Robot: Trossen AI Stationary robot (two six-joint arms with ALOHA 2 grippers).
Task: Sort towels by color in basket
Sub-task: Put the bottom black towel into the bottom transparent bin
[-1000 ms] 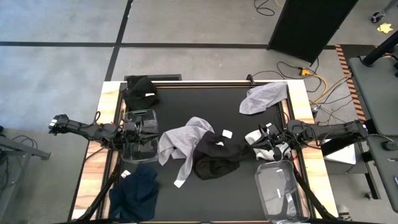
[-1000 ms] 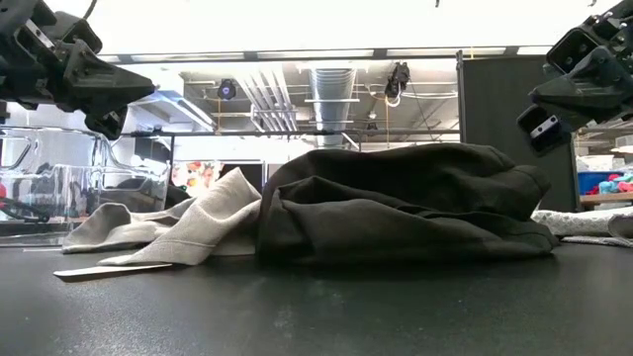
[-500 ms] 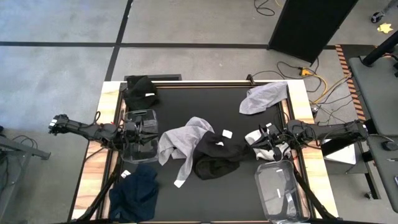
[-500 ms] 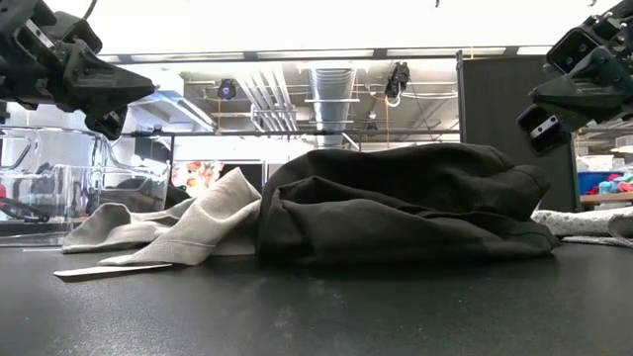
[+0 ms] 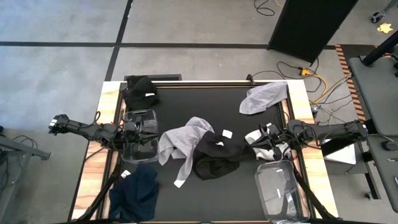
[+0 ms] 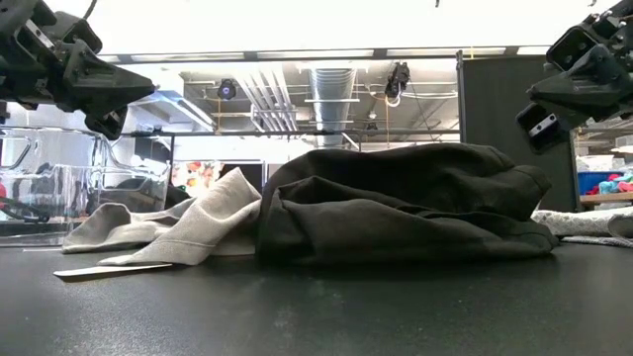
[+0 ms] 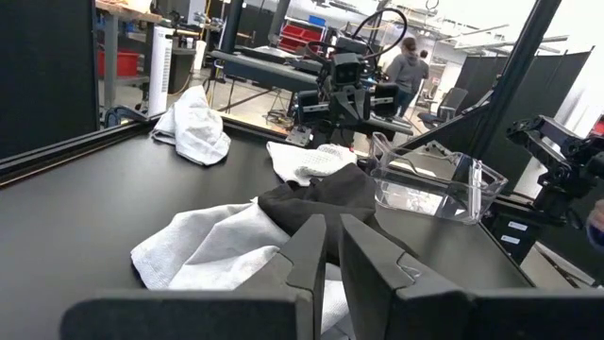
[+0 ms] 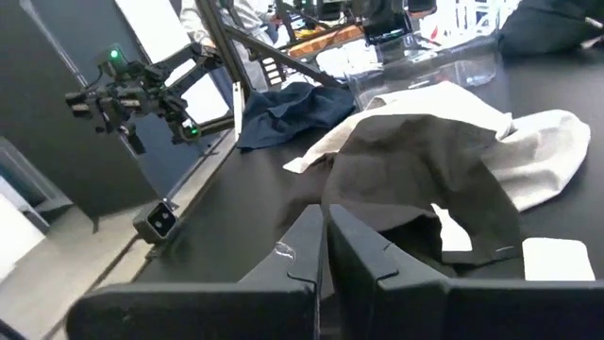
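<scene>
Six towels lie on the worktop (image 5: pixel 230 186). Three are light: a grey towel (image 5: pixel 180 138) in the middle, a second grey towel (image 5: pixel 264 96) at the far right corner, and a white towel (image 5: pixel 268 146) under the right arm. Three are dark: a black towel (image 5: pixel 214 154) in the middle, touching the grey one, another black towel (image 5: pixel 140 91) at the far left corner, and a navy towel (image 5: pixel 135 193) at the near left. There are two clear bins: the left bin (image 5: pixel 140 140) and the right bin (image 5: pixel 280 190). Two arms reach in, one from each side.
</scene>
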